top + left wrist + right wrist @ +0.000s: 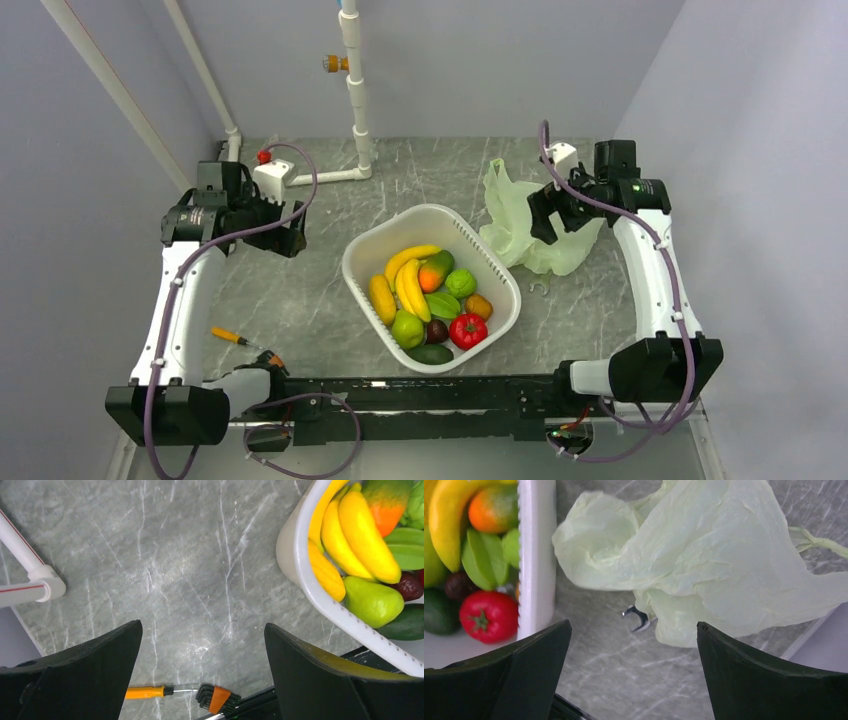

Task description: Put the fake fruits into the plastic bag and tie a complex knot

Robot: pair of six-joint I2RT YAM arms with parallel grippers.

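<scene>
The grey worktop (pixel 300 300) carries a white basin (pixel 352 268) midway between the arms, within reach of either. The pale-green plastic bag (pixel 520 235) lies crumpled and untied just to its right. The right hand (pixel 633 625) hovers over the bag's edge and the left hand (pixel 202 627) beside the basin, both gaping wide and empty, seemingly ready to start. The fake fruits (pixel 430 295) are all heaped in the basin.

Fake fruits (pixel 432 300) piled in white basin (pixel 430 210); pale-green plastic bag (pixel 522 228) crumpled just right of basin.

Three bananas (pixel 410 290), one bag (pixel 520 225), one basin (pixel 365 262)
</scene>
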